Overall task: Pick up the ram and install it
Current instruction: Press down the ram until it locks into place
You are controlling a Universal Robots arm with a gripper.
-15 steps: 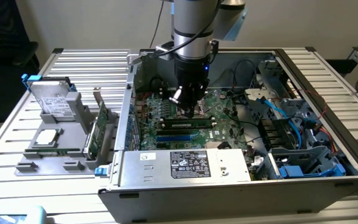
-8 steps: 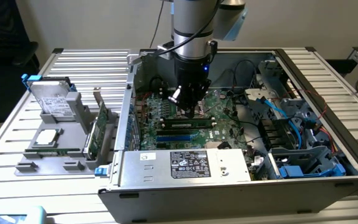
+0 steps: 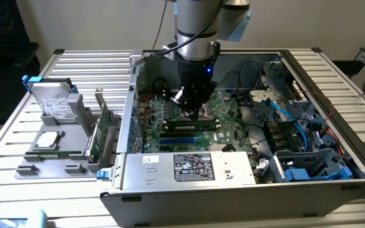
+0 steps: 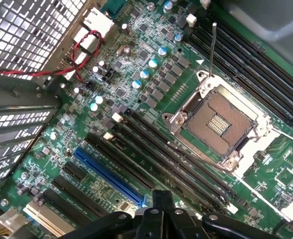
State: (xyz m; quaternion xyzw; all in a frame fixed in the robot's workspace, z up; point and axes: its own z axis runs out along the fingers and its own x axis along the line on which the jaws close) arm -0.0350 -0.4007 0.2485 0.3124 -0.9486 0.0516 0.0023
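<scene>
Hovering low inside the open computer case, the gripper has its fingers closed together, nothing visibly clamped between them, tips right over the ram — a green stick that already lies along one of the memory slots on the motherboard. Looks like the seating stage: to do it well, the push should go straight down on the stick's top edge, square to the slot, both ends sinking evenly so the end latches catch; a tilted press risks only one end going home. Exterior view gives the whole layout — a grey holder on the exterior view's left, with an expansion card standing in it, plus the power supply at the case front. Wrist view adds board detail instead: empty CPU socket, blue slot, black slots beside it, closed fingertips at the frame edge.
</scene>
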